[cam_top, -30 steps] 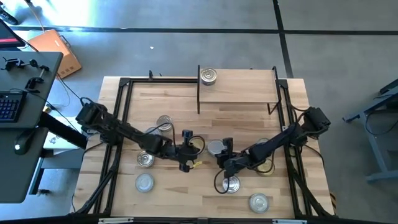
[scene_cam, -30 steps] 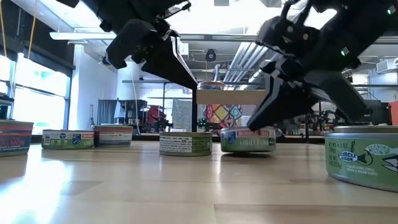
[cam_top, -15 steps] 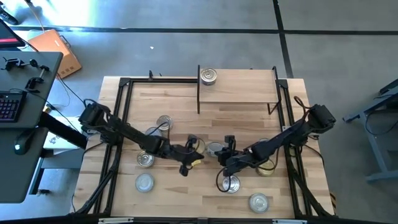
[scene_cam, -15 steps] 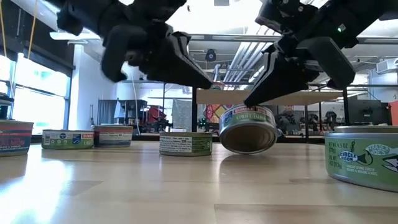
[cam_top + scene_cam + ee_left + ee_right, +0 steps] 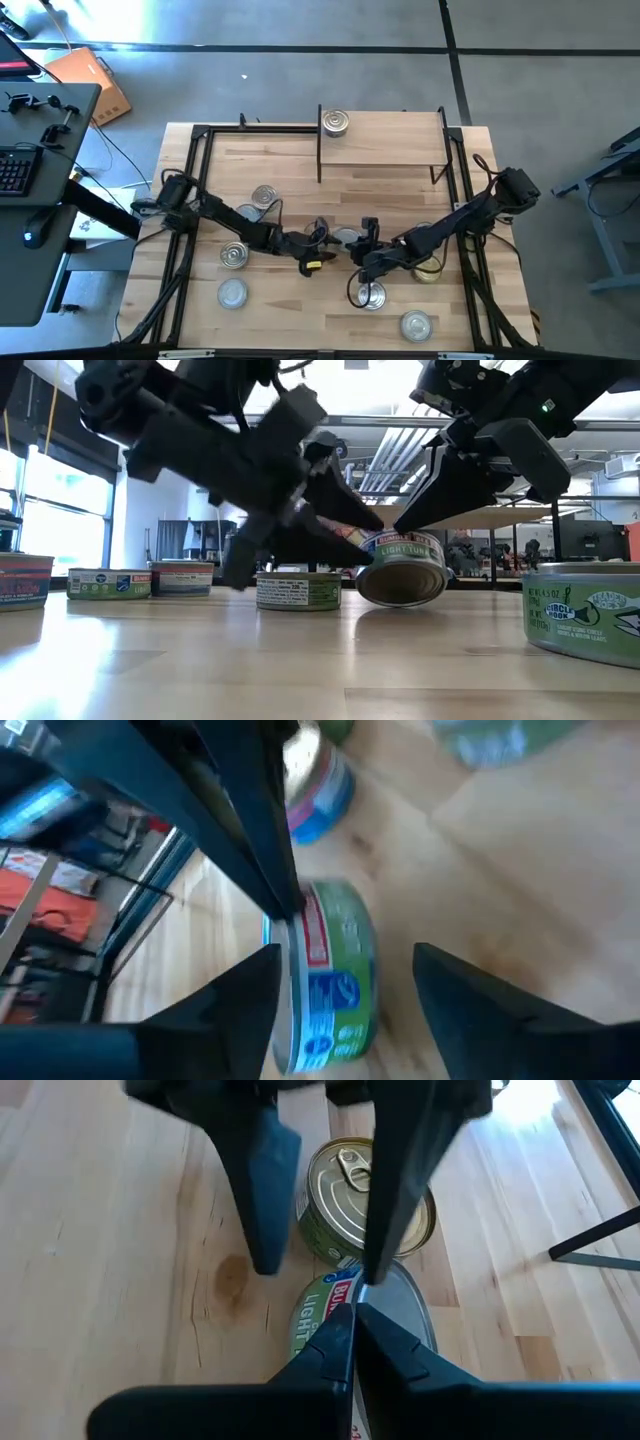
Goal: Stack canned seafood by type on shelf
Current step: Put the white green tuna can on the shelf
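**benchwatcher:** ok so the right jaws are pinched on the rim of the green-label tin, and they've got it tipped up on its edge. A second ago that tin was sitting flat on the bench. It went up onto its edge about half a second back and hasn't moved since

**tinstacker:** and the left jaws? They look way closer now

**benchwatcher:** yeah, that's the big change. The left jaws are spread wide and have slid in along the bench toward the middle. In the left wrist view the tilted tin sits right ahead in the gap between them. They're nose to nose with the right jaws, and I can't tell if they're actually touching the tin yet

**tinstacker:** so it's a handover, or a two-arm regrip?

**benchwatcher:** that's my guess. A flat tin is hard to pinch from above, so the right tips it up and the left takes it across the body. Risky bit is it rolling off if the right lets go early

**tinstacker:** what else is nearby?

**benchwatcher:** there's a gold tin lying flat just to the left of the tilted one. The shelf is well away at the far edge, with only one tin on its left corner. The rest are loose, like the silver one on the left and another near the front. So the stacking has barely started
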`<state>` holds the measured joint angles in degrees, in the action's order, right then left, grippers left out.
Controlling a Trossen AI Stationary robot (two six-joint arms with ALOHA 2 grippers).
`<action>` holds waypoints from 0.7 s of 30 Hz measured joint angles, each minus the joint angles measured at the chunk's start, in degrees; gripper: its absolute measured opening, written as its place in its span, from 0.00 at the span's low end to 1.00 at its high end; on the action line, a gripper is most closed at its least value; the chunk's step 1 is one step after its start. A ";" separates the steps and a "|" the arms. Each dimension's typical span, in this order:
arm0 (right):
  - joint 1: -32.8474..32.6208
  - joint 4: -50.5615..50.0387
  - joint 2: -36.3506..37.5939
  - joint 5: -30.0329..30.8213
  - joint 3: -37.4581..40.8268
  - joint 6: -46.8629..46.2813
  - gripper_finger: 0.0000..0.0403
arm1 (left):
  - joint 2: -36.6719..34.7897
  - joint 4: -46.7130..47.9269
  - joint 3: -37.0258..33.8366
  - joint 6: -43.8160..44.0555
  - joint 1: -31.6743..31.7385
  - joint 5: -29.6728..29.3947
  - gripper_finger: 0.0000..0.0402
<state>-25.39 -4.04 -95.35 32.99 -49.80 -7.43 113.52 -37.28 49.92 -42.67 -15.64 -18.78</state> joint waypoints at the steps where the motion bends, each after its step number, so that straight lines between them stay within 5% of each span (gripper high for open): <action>1: 0.00 0.06 0.00 -0.02 0.00 -0.05 0.00 | 0.92 -0.18 0.49 -0.94 0.09 -1.10 0.57; 10: 0.00 0.86 0.00 -0.22 0.00 0.05 0.00 | 5.78 -1.11 4.42 -0.84 0.39 -7.92 0.57; 17: 0.08 1.03 0.11 0.44 -0.01 0.36 0.01 | 5.61 0.21 4.49 3.62 0.38 -9.27 0.32; 21: 0.04 -0.47 1.01 -0.21 -0.02 0.84 0.11 | 5.61 0.81 4.49 5.87 0.35 -9.37 0.30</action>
<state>-25.34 -4.51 -94.34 32.78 -49.82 -6.59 119.13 -36.48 54.41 -36.80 -15.29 -28.15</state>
